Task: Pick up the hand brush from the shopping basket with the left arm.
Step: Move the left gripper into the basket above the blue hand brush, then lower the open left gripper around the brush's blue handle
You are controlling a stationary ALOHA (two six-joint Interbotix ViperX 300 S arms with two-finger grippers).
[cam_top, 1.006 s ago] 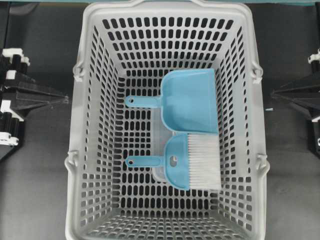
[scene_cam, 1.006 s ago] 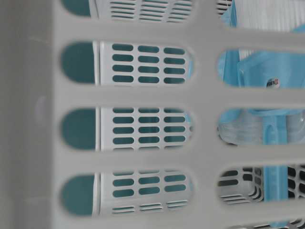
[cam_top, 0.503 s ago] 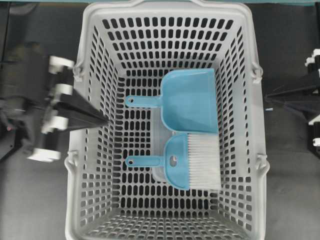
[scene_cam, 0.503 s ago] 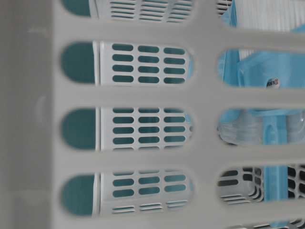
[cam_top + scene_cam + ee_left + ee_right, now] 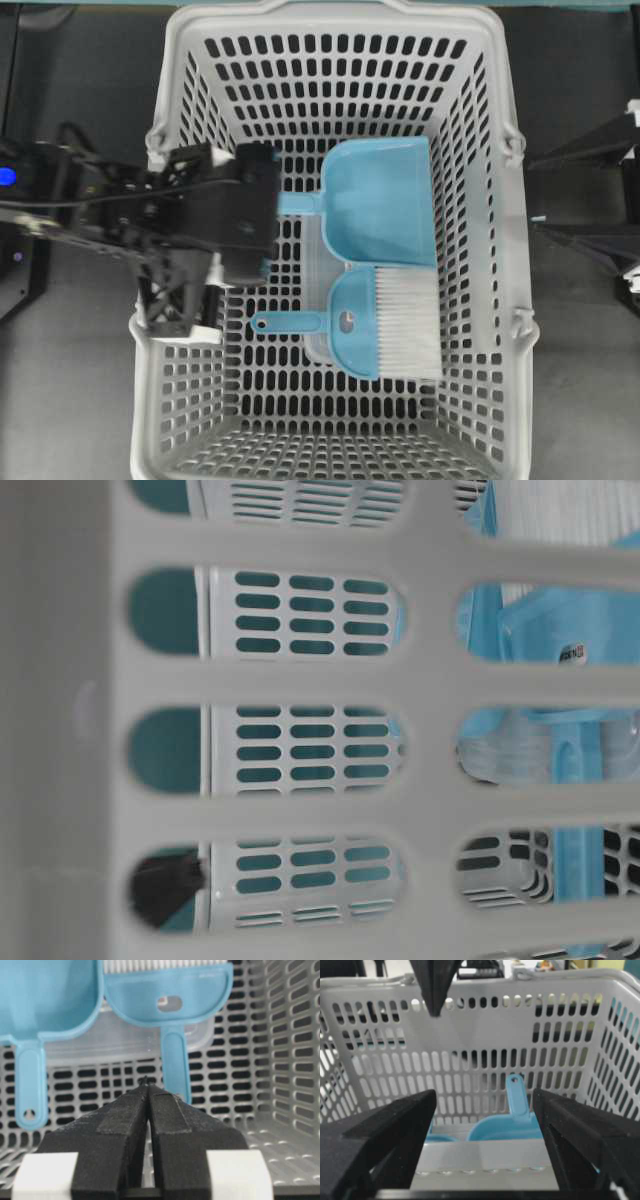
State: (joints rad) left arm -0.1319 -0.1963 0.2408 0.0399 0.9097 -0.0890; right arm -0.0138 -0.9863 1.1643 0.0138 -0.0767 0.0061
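Dark table (image 5: 70,400) under shopping basket (image 5: 165,420). Left tool (image 5: 148,1091) closed, empty, over basket's left part. Hand brush (image 5: 360,325) lower centre, beside dustpan (image 5: 375,205). Advice: open tool, straddle thin handle. Right tool (image 5: 482,1125) spread wide, idle.

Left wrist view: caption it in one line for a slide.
Closed black fingers poised above the light-grey perforated basket floor, just short of the light-blue hand brush's thin handle.

- Overhead view is looking straight down into the shopping basket (image 5: 170,330)
- Table-level view is pressing close against its slotted wall
- Both wrist views are facing inward, sharing the hand brush (image 5: 170,1005) and dustpan (image 5: 507,1127)
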